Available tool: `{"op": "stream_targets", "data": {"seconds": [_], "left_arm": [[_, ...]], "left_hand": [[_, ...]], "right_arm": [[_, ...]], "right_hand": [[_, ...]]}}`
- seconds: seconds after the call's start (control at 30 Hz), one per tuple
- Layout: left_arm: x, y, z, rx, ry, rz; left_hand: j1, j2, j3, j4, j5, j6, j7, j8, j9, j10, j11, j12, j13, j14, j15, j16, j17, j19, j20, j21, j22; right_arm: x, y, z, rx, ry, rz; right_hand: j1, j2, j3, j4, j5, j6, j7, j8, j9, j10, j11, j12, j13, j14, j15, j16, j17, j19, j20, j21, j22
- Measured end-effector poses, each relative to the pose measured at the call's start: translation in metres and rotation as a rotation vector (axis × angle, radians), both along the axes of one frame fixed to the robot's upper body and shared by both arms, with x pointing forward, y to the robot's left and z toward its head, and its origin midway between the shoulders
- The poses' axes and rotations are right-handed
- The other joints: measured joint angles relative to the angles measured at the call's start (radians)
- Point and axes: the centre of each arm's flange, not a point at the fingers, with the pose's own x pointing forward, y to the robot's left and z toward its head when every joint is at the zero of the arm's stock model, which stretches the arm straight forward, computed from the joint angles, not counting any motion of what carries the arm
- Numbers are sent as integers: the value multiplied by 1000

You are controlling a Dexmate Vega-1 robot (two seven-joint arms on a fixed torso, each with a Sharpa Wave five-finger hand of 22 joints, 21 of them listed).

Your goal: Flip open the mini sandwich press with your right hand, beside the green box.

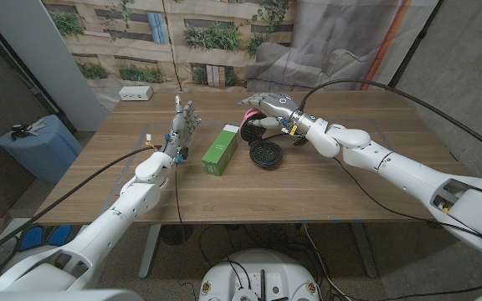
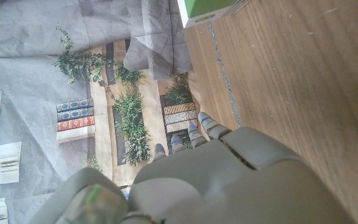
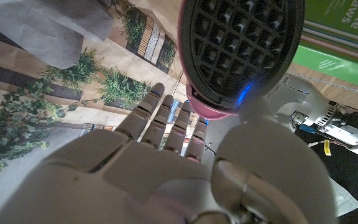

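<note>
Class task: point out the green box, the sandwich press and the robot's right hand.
green box (image 1: 221, 149), head view, top face.
sandwich press (image 1: 267, 155), head view, dark lower plate.
right hand (image 1: 268, 104), head view, back of hand.

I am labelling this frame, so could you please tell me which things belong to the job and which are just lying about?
Job:
mini sandwich press, lid up, grid plates showing
green box beside it
right robot hand at the lid

Lying about:
left robot hand, holding nothing
white power strip
blue container on the floor
</note>
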Motion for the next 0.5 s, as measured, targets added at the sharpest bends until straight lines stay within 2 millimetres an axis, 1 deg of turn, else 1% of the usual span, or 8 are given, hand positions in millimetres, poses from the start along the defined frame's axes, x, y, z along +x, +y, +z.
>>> {"op": "stream_targets", "data": {"seconds": [0.1, 0.17, 0.43, 0.5], "left_arm": [[0, 0, 0, 0, 0, 0], [0, 0, 0, 0, 0, 0], [0, 0, 0, 0, 0, 0], [0, 0, 0, -1, 0, 0]], "left_hand": [[0, 0, 0, 0, 0, 0, 0, 0, 0, 0, 0, 0, 0, 0, 0, 0, 0, 0, 0, 0, 0], [0, 0, 0, 0, 0, 0, 0, 0, 0, 0, 0, 0, 0, 0, 0, 0, 0, 0, 0, 0, 0], [0, 0, 0, 0, 0, 0, 0, 0, 0, 0, 0, 0, 0, 0, 0, 0, 0, 0, 0, 0, 0], [0, 0, 0, 0, 0, 0, 0, 0, 0, 0, 0, 0, 0, 0, 0, 0, 0, 0, 0, 0, 0]], "right_arm": [[0, 1, 3, -1, -5, 2], [1, 2, 1, -21, 15, -9], [3, 7, 6, -40, 22, -14], [3, 8, 7, -43, 23, -15]], "right_hand": [[0, 0, 0, 0, 0, 0, 0, 0, 0, 0, 0, 0, 0, 9, 2, 2, 0, 0, 0, 0, 0], [0, 0, 0, 0, 4, 0, 0, 0, 0, 0, 0, 0, 0, 13, -2, 2, 0, 0, 0, 0, 0], [0, 0, 0, 0, 8, 0, 0, 0, 0, 0, 0, 0, 0, 13, -2, 2, 5, 0, 0, 0, 0], [0, 0, 0, 0, 8, -1, 0, -4, 0, 0, 0, 0, 0, 13, -2, 2, 5, 0, 0, 0, 0]]}}
